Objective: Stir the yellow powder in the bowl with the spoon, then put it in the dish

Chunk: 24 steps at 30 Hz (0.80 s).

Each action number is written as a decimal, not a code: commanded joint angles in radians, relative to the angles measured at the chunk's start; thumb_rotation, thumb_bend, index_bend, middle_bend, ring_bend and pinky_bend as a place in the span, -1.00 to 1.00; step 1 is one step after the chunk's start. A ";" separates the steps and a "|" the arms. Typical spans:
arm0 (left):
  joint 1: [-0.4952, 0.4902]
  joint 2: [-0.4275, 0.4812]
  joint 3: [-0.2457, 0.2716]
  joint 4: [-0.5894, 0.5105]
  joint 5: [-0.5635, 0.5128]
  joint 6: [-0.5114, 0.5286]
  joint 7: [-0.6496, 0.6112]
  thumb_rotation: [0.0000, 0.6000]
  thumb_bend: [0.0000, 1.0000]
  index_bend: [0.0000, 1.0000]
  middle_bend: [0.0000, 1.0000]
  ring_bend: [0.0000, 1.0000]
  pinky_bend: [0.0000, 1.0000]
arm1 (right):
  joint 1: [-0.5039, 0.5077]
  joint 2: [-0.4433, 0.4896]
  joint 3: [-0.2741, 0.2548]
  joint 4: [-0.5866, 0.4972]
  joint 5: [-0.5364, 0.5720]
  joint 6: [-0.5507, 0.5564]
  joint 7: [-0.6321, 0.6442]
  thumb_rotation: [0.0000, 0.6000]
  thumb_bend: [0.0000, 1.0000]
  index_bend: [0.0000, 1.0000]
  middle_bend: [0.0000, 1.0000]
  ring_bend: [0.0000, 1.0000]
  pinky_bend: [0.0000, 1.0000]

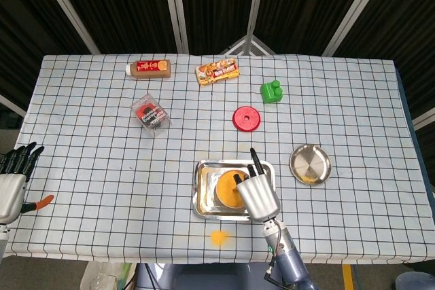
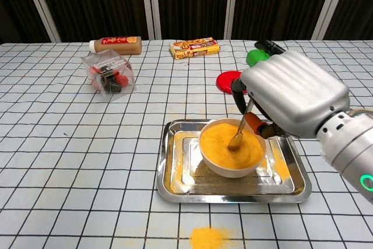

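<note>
A white bowl [image 2: 217, 166] full of yellow powder [image 2: 221, 141] stands in a steel tray [image 2: 175, 185], seen from above as the bowl [image 1: 224, 188] in the tray [image 1: 204, 203]. My right hand [image 2: 289, 98] grips a metal spoon [image 2: 240, 133] whose tip dips into the powder; in the head view the right hand [image 1: 257, 194] covers the bowl's right side. The round steel dish [image 1: 310, 164] lies right of the tray with a little powder in it. My left hand [image 1: 11, 180] hangs off the table's left edge, fingers apart, holding nothing.
Spilled yellow powder [image 2: 208, 238] lies in front of the tray. A red lid [image 2: 228, 79], green block [image 1: 271, 91], snack box [image 2: 194, 47], brown bottle [image 2: 116, 44] and clear box [image 2: 109, 72] sit farther back.
</note>
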 commanded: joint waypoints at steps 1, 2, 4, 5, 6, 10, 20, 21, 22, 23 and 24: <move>0.001 0.000 -0.001 0.000 0.001 0.002 0.000 1.00 -1.00 -1.00 -1.00 -1.00 -1.00 | 0.003 -0.003 0.003 0.001 0.000 0.002 0.004 1.00 0.51 0.82 0.55 -0.21 -1.00; 0.001 0.000 -0.001 0.000 0.000 0.002 0.000 1.00 -1.00 -1.00 -1.00 -1.00 -1.00 | 0.004 -0.002 0.004 0.001 -0.003 0.003 0.005 1.00 0.51 0.82 0.55 -0.21 -1.00; 0.001 0.000 -0.001 0.000 0.000 0.002 -0.001 1.00 -1.00 -1.00 -1.00 -1.00 -1.00 | 0.005 0.000 0.003 -0.001 -0.008 0.006 0.005 1.00 0.51 0.82 0.55 -0.21 -1.00; 0.000 0.000 -0.001 0.000 0.000 0.002 -0.001 1.00 -1.00 -1.00 -1.00 -1.00 -1.00 | 0.005 0.003 0.003 -0.003 -0.011 0.008 0.005 1.00 0.51 0.82 0.55 -0.21 -1.00; 0.000 0.000 -0.001 0.000 0.000 0.001 -0.001 1.00 -1.00 -1.00 -1.00 -1.00 -1.00 | 0.005 0.006 0.002 -0.007 -0.011 0.009 0.003 1.00 0.51 0.82 0.55 -0.21 -1.00; 0.000 0.000 -0.001 0.000 0.000 0.002 -0.002 1.00 -1.00 -1.00 -1.00 -1.00 -1.00 | -0.001 0.026 -0.008 -0.034 -0.017 0.018 -0.018 1.00 0.51 0.82 0.55 -0.21 -1.00; 0.002 0.000 0.000 -0.002 0.002 0.005 0.002 1.00 -1.00 -1.00 -1.00 -1.00 -1.00 | -0.039 0.077 -0.049 -0.119 -0.025 0.052 -0.051 1.00 0.51 0.82 0.55 -0.21 -1.00; 0.002 0.000 0.001 -0.002 0.002 0.004 0.003 1.00 -1.00 -1.00 -1.00 -1.00 -1.00 | -0.043 0.081 -0.055 -0.125 -0.027 0.054 -0.050 1.00 0.51 0.82 0.55 -0.21 -1.00; 0.002 0.000 0.001 -0.002 0.002 0.004 0.003 1.00 -1.00 -1.00 -1.00 -1.00 -1.00 | -0.046 0.084 -0.060 -0.129 -0.028 0.056 -0.050 1.00 0.51 0.82 0.55 -0.21 -1.00; 0.002 0.000 0.001 -0.001 0.002 0.004 0.004 1.00 -1.00 -1.00 -1.00 -1.00 -1.00 | -0.049 0.087 -0.065 -0.132 -0.029 0.057 -0.050 1.00 0.51 0.82 0.55 -0.21 -1.00; 0.002 0.000 0.001 -0.001 0.002 0.003 0.004 1.00 -1.00 -1.00 -1.00 -1.00 -1.00 | -0.052 0.091 -0.071 -0.135 -0.030 0.057 -0.051 1.00 0.51 0.82 0.55 -0.21 -1.00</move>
